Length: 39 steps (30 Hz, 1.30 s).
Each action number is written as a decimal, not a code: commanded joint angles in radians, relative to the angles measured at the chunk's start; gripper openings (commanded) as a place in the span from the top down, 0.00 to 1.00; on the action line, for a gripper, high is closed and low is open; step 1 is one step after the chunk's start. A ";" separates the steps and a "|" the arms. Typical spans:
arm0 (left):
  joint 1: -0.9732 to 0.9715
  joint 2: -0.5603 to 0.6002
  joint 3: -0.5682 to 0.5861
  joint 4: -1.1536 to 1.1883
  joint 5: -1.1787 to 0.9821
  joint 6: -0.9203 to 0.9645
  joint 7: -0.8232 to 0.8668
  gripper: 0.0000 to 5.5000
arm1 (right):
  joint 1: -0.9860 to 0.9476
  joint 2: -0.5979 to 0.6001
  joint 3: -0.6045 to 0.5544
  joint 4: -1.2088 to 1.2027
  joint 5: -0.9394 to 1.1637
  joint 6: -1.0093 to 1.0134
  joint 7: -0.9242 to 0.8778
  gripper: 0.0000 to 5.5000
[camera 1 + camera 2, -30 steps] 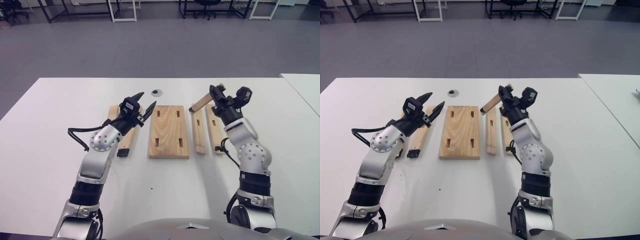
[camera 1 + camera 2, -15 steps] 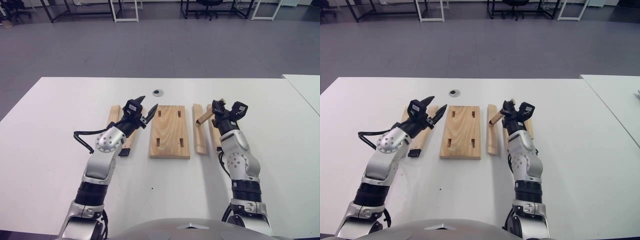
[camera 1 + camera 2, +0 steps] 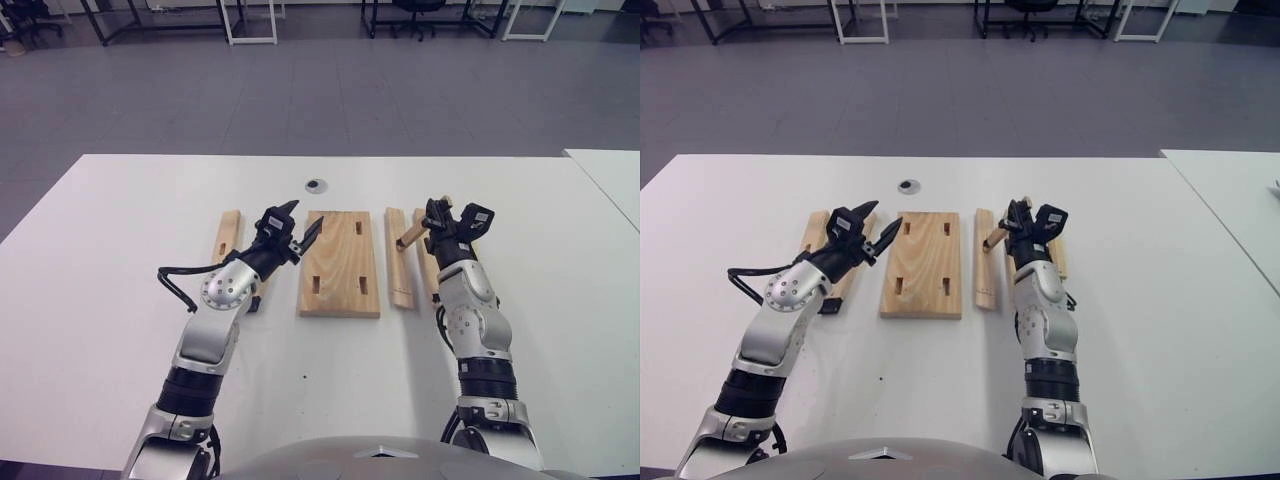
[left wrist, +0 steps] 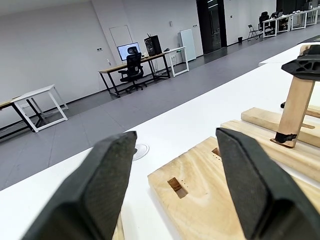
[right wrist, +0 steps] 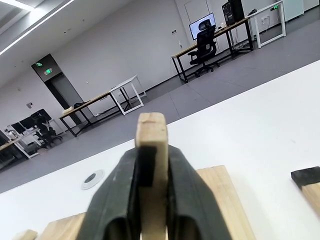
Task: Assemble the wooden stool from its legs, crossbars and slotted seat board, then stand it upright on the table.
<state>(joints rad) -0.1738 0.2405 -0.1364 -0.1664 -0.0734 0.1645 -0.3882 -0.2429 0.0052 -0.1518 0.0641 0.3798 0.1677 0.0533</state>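
White tabletop (image 3: 100,300) carries most of the parts, laid flat in a row. At the centre lies the slotted seat board (image 3: 338,265), a pale rectangle of light grained wood with four short slots, two toward its near end and two toward its far end.

Just right of the board lies a long wooden leg (image 3: 399,275), and beside that a second leg (image 3: 426,268), partly hidden under the right arm. Left of the board another wooden leg (image 3: 229,232) lies lengthwise, with a black end piece (image 3: 249,304) at the near end of the wood there.

The left gripper (image 3: 305,214) hangs well above the table, near the board's far left edge, its two black fingers (image 4: 95,200) spread wide with nothing between them.

The right gripper (image 3: 433,218) is clamped on a short wooden crossbar (image 3: 409,237), held tilted. The bar's lower, dark-marked end appears to touch the leg nearest the board.

Farther back, a round cable grommet (image 3: 316,185) sits in the table. Beyond the table's edge are a grey floor, desks and office chairs.
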 commanded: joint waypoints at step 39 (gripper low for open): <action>0.005 -0.011 -0.040 0.044 0.094 -0.076 0.015 0.47 | -0.032 0.028 -0.051 0.097 -0.011 -0.090 0.047 0.92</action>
<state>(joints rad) -0.1658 0.2306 -0.1705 -0.1269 0.0102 0.0962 -0.3760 -0.2469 0.0294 -0.1975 0.1238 0.3876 0.0764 0.1287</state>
